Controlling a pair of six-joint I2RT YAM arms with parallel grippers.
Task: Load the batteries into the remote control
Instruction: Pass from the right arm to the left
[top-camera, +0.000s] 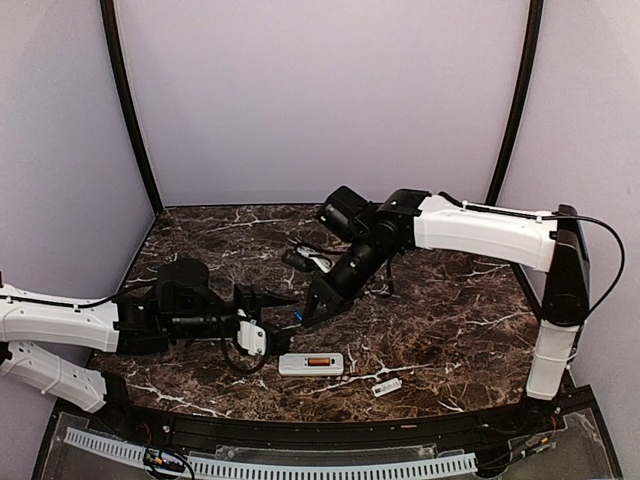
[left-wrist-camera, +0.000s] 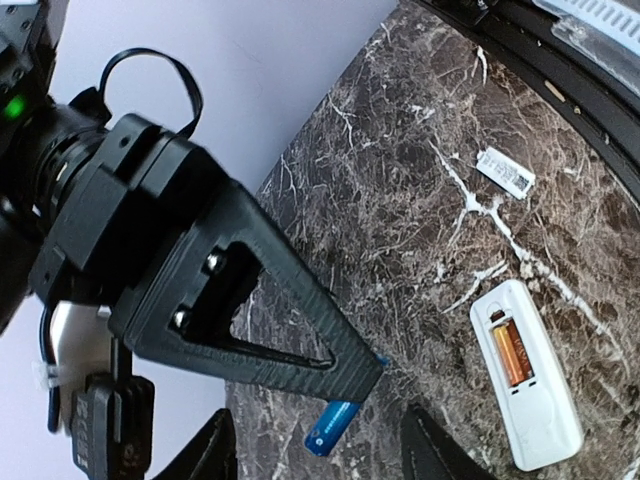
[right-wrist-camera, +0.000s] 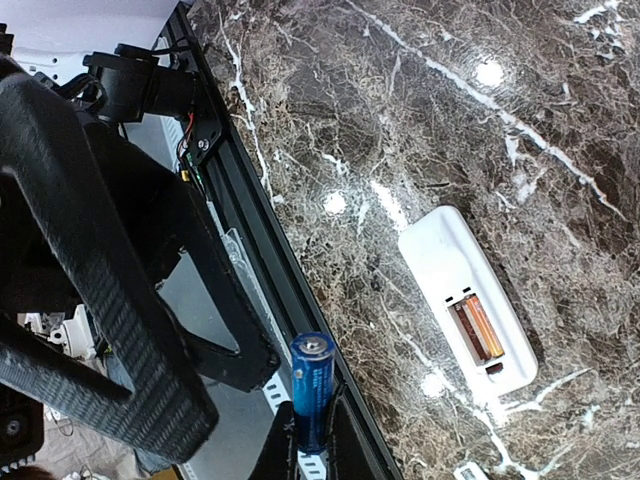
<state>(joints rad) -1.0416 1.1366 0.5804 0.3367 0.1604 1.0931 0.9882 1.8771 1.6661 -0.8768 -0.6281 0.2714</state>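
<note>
The white remote control (top-camera: 311, 364) lies back side up near the table's front, its battery bay open, with the orange battery (top-camera: 318, 361) seated in it. My right gripper (top-camera: 304, 314) is shut on the blue battery (top-camera: 297, 313), held above the table. In the right wrist view the blue battery (right-wrist-camera: 313, 385) sticks up from the right gripper (right-wrist-camera: 314, 440). My left gripper (left-wrist-camera: 318, 458) is open, with one finger on each side of the blue battery (left-wrist-camera: 335, 428) and a gap on both sides. In the left wrist view the remote control (left-wrist-camera: 535, 400) lies to the right of it.
A small loose white cover piece (top-camera: 387, 386) lies right of the remote near the front edge. A black rim and a white perforated strip (top-camera: 300, 466) run along the front. A small black-and-white camera with a cable is mounted on the right gripper. Purple walls enclose the table.
</note>
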